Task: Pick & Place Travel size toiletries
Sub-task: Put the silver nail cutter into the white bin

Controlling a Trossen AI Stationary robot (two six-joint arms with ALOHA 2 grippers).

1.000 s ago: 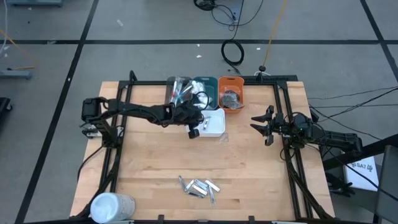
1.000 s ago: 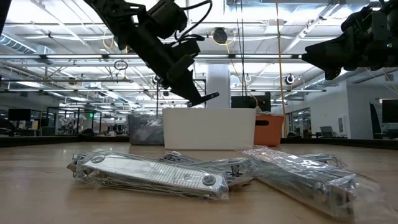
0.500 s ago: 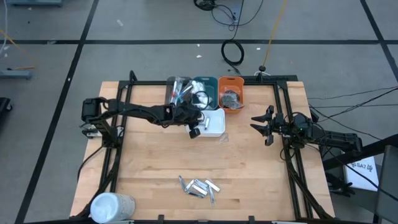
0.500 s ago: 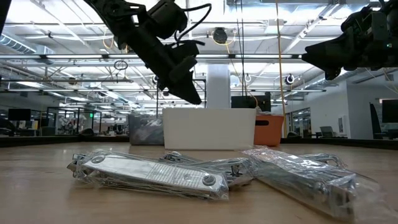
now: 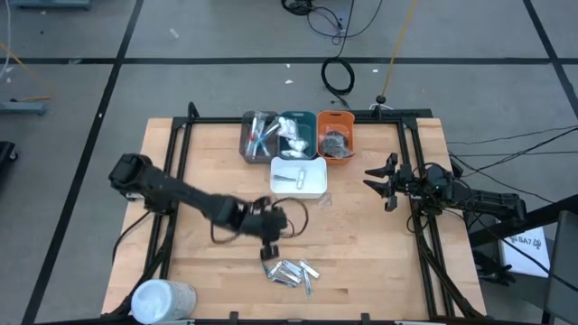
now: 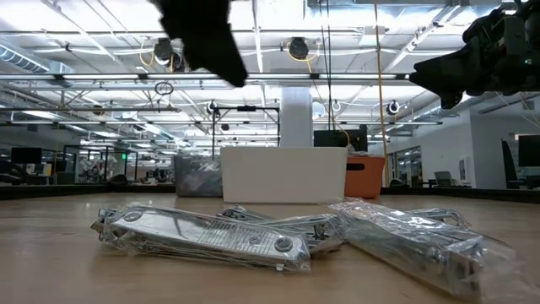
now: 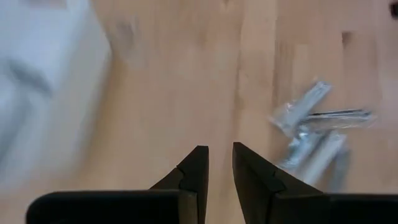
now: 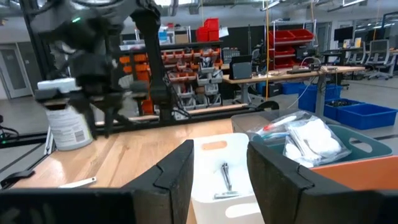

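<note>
1. The left gripper [image 5: 268, 250] is seen above the bench [image 5: 208, 271], just beside the silver sachets [image 5: 289, 271], jaws slightly parted, nothing held.
2. One sachet at the heap's edge is best singled out, jaws set squarely across it.
3. The right gripper [image 5: 379, 181] is parked, jaws spread, empty.
4. No writing can be read.

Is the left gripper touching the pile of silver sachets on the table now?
Apart. In the left wrist view, the left gripper has bare wood between its fingers, and the silver sachets lie off to one side, clear of both fingertips.
</note>
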